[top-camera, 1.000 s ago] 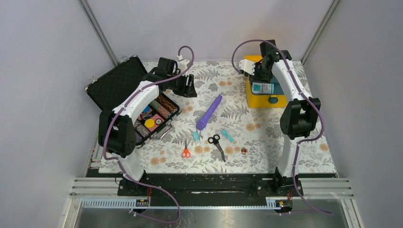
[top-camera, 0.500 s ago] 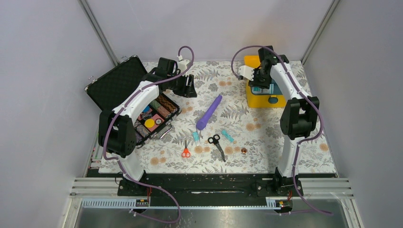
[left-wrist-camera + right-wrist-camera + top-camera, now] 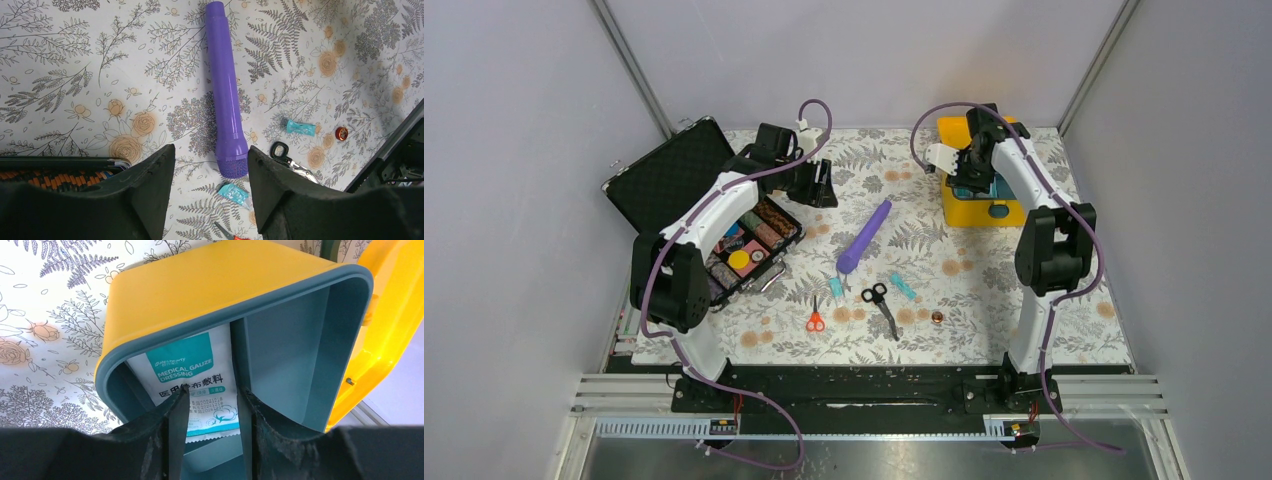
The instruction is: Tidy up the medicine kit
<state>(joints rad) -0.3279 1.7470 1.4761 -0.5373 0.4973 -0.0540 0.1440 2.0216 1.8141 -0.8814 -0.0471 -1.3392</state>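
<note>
Med kit (image 3: 980, 211): is being kept at the far right of the table, on the floral cloth (image 3: 1024, 300). Yellow body w/ teal rim; the lid (image 3: 952, 126) is being held open toward the far side.
Right gripper (image 3: 212, 407): is being held low in the kit's open top, fingers pointing into the teal tray. Jaws are being kept partly apart, and nothing is being seen clamped btwn them.
Gauze pkt (image 3: 186, 371): is being seen thru and beside the jaw gap, in the tray section left of the divider per the wrist cam. "MEDICAL GAUZE DRESSING" is being shown face-on. Whether a finger is touching it cannot be told.
Left gripper (image 3: 210, 156): is being held above the cloth at far centre-left, just right of the black case. Jaws are being kept well apart, and nothing is being gripped.
Black case (image 3: 686, 196): is being left open at the left, lid tilted back toward far left, w/ colourful rolls being kept inside.
Purple tube (image 3: 864, 236): is being left lying diagonally at centre, wider end nearer.
Teal pkts: one (image 3: 835, 288) is being left just near the tube's wide end, another (image 3: 903, 287) a bit to the right.
Black scissors (image 3: 880, 305): are being left btwn the two teal pkts, slightly nearer.
Red scissors (image 3: 815, 319): are being left to the left of the black pair.
Small reddish round piece (image 3: 937, 317): is being left right of the black scissors, apart from them.
</note>
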